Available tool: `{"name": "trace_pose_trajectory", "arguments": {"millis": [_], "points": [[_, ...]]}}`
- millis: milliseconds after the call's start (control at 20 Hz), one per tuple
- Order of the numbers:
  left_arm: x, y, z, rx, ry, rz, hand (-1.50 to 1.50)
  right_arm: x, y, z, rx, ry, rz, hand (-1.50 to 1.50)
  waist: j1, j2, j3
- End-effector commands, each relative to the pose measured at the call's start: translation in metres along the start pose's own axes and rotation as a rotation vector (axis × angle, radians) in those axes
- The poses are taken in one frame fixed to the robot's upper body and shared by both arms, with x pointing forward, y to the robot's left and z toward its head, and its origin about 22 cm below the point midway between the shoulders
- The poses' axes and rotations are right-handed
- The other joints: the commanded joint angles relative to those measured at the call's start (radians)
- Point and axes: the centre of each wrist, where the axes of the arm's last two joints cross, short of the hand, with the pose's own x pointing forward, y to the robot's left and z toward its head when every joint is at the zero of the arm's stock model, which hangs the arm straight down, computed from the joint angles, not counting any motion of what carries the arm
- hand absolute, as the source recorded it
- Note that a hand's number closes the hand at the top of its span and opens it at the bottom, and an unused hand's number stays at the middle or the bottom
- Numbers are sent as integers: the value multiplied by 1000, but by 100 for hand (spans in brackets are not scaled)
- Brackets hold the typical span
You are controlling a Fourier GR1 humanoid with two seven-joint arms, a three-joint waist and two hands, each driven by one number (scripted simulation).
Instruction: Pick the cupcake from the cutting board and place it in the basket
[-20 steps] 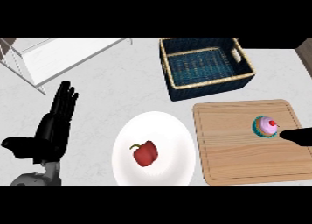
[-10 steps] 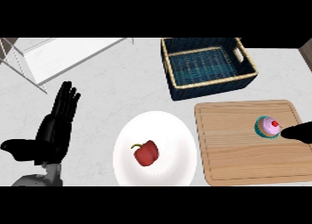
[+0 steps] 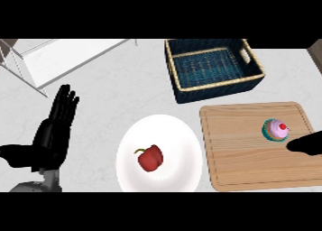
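On the cutting board [image 3: 256, 149] near the bench's right edge, the cupcake [image 3: 276, 129] sits unlifted, basket [image 3: 213, 67] empty. Right hand [image 3: 311, 143] is just beside it; finger state unclear. Left hand [image 3: 53, 131] rests spread. Grasp, carry, placing remain.

Surface [image 3: 123, 85]: white, faint grey marbling. Basket [image 3: 213, 88]: dark navy weave, tan rim. Cutting board [image 3: 246, 158]: pale wood with fine grain. Cupcake [image 3: 277, 130]: pink frosting, red spot on top, teal wrapper. Plate [image 3: 180, 135]: plain white. Pepper [image 3: 150, 158]: red, dark stem. Left hand [image 3: 53, 131] and right hand [image 3: 311, 143]: black.
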Motion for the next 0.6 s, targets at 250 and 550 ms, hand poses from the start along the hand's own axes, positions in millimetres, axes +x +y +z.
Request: {"name": "trace_pose_trajectory", "arguments": {"millis": [250, 550], "points": [[6, 7, 8, -9, 0, -9, 0, 7, 20, 8, 17, 171, -14, -150, 4, 1, 2], [-7, -2, 11, -2, 2, -4, 0, 14, 36, -4, -9, 187, 10, -150, 4, 2, 2]]}}
